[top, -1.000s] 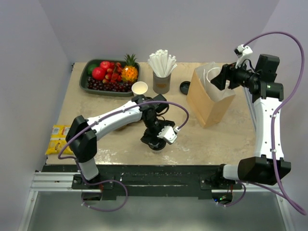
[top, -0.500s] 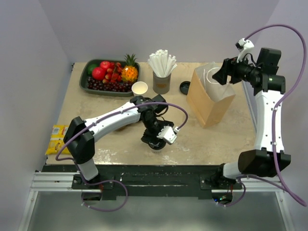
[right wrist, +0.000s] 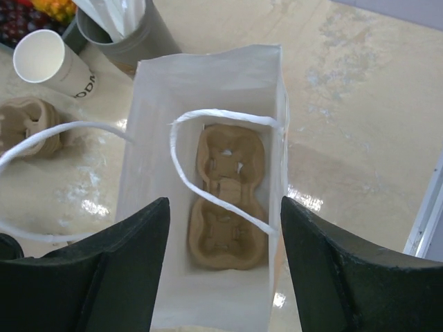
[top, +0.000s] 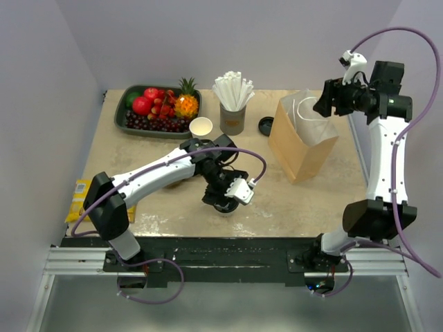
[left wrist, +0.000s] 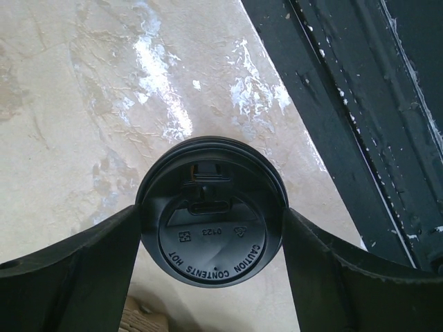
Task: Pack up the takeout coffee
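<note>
The takeout coffee (left wrist: 211,228), a cup under a round black lid, stands on the table near the front edge (top: 223,207). My left gripper (left wrist: 211,238) reaches down over it, and both dark fingers (left wrist: 83,263) press against opposite sides of the lid. The cup's white body is hidden under the lid. My right gripper (right wrist: 225,235) hangs open above the mouth of the brown paper bag (top: 301,149). Nothing sits between its fingers. A brown pulp carrier (right wrist: 228,200) lies flat on the bag's floor, and the bag's white string handles (right wrist: 208,149) cross over it.
An open white paper cup (top: 201,126), a grey cup of white straws (top: 233,116) and a loose black lid (top: 266,126) stand behind the left arm. A fruit tray (top: 124,116) is at the back left. Another pulp carrier (right wrist: 31,131) lies on the table. A yellow packet (top: 79,200) lies at the left edge.
My left fingers have drawn in onto the lid. The right gripper has shifted slightly right and up over the bag's mouth.
</note>
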`<state>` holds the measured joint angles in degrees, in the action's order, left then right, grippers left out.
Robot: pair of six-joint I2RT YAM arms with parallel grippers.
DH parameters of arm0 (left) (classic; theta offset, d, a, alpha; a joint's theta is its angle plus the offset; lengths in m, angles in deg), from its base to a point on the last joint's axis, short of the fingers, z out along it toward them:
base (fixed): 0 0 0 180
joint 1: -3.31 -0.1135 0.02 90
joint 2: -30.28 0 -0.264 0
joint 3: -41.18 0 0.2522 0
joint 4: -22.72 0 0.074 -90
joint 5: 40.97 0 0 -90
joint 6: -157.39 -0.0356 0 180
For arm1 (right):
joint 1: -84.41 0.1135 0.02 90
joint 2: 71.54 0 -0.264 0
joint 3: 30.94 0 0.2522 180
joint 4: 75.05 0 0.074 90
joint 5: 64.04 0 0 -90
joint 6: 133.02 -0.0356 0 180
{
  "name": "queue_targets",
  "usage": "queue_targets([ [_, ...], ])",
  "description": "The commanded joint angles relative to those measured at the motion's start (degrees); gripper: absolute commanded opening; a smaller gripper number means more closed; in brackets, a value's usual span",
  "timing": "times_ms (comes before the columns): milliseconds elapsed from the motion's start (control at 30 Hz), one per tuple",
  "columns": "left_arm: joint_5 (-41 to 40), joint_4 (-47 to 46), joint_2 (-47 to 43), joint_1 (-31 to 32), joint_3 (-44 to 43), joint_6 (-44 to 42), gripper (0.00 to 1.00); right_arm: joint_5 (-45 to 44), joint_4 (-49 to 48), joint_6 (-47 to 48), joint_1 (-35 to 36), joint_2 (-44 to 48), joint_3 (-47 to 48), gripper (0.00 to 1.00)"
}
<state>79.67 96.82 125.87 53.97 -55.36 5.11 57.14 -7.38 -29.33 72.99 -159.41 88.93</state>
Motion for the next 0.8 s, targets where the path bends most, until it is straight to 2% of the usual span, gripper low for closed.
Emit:
queue_targets([
  [0, 0.66, -2.59, -2.86, -0.64, 0.25, 2.60, 0.74, -2.96, 1.72, 2.74, -0.53, -2.47, 3.05, 0.66],
  [267, 0.74, -3.82, -3.57, -1.52, -1.77, 5.15, 0.73, -4.81, 2.16, 5.20, -0.45, -8.10, 3.76, 0.55],
  [300, 0.92, -3.82, -3.83, -1.52, -1.77, 5.33, 0.73, -4.81, 2.25, 5.29, -0.53, -8.27, 3.76, 0.49],
  [400, 1.10, -3.91, -4.01, -1.52, -1.24, 5.77, 0.72, -4.46, 2.25, 5.20, -0.45, -8.98, 3.76, 0.41],
  [500, 1.27, -3.91, -4.27, -1.52, -0.80, 5.77, 0.72, -4.11, 3.04, 5.03, -0.53, -9.51, 3.67, 0.26],
  [533, 1.36, -3.91, -4.36, -1.52, -0.89, 5.77, 0.72, -3.93, 3.30, 5.38, -0.53, -9.51, 3.67, 0.15],
  [633, 1.27, -3.82, -4.62, -1.61, -1.06, 5.77, 0.71, -2.71, 3.57, 6.08, -0.45, -8.46, 3.15, 0.00],
  [767, 1.53, -4.17, -5.15, -1.87, -1.68, 6.82, 0.70, -2.09, 4.79, 6.87, -0.36, -5.91, 2.27, 0.00],
])
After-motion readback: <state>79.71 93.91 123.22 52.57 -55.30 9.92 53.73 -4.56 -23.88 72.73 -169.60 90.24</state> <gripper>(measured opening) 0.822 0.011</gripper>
